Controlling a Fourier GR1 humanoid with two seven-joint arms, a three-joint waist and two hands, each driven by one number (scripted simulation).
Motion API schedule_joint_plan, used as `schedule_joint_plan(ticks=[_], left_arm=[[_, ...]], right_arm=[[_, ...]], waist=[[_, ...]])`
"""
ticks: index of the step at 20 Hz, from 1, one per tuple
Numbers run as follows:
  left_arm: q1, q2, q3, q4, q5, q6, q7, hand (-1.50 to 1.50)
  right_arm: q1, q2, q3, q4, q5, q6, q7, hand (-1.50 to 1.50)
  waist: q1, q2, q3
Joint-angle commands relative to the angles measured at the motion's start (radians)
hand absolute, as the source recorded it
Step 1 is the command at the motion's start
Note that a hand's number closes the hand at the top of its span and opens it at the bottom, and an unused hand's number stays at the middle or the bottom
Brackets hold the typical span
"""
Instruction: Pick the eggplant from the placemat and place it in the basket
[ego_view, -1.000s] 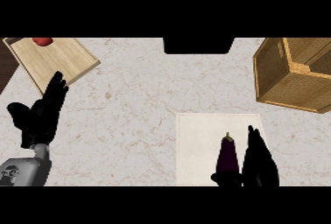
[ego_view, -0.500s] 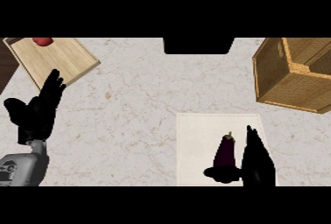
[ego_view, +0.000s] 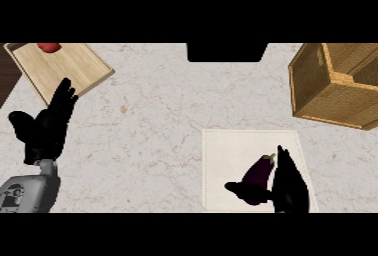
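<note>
A dark purple eggplant (ego_view: 258, 172) lies on the white placemat (ego_view: 229, 150) at the lower right of the counter. My right hand (ego_view: 289, 187) is at the eggplant: its straight fingers run along the eggplant's right side and its thumb reaches under the lower left end. The fingers are not curled round it. The wicker basket (ego_view: 325, 90) stands at the upper right, apart from the placemat. My left hand (ego_view: 46, 127) rests open at the left edge, fingers up.
A wooden cutting board (ego_view: 63, 65) lies at the upper left with a small red object (ego_view: 49, 47) on its far end. A dark rectangular block (ego_view: 226, 52) sits at the counter's back edge. Bare marble lies between the placemat and the basket.
My right hand has slipped down and closer against the eggplant, its thumb now under the lower end. The left hand has drifted slightly. The eggplant has stayed on the placemat.
</note>
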Motion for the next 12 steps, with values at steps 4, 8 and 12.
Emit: schedule_joint_plan(ticks=[4, 8, 12], left_arm=[[0.034, -0.004, 0.024, -0.015, 0.010, -0.024, -0.013, 0.00], [0.047, -0.020, 0.001, -0.054, -0.003, -0.021, 0.021, 0.00], [-0.022, -0.004, 0.036, 0.060, 0.004, -0.043, -0.040, 0.00]], right_arm=[[0.010, -0.011, 0.032, 0.070, -0.076, 0.077, -0.067, 1.50], [0.038, -0.008, 0.049, 0.106, -0.067, 0.012, -0.136, 1.50], [-0.007, 0.003, 0.073, 0.167, -0.057, -0.024, -0.121, 1.50]], waist=[[0.003, 0.004, 0.002], [0.002, 0.003, 0.002], [-0.003, 0.007, 0.002]])
